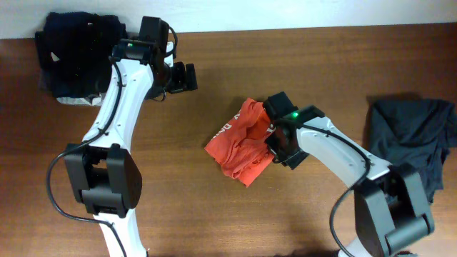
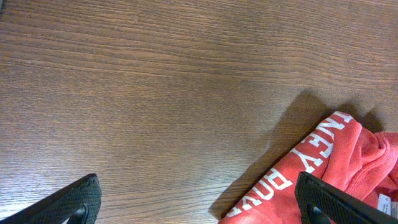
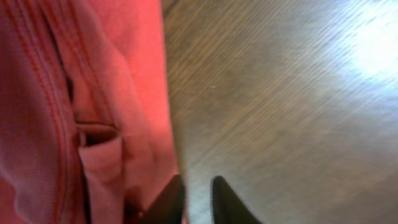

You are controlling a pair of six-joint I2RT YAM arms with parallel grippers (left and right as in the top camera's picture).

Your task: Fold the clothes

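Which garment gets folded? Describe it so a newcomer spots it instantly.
On the wooden table, look near the middle. The red-orange T-shirt lies crumpled, white lettering along one edge. It's the only bright piece: the dark pile at the far-left corner and the charcoal garment at the right edge are dull.

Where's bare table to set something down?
Bare wood: between the left arm and the red shirt, and the far strip from left claw to grey garment. Crowded: dark pile far left, right claw at the shirt.
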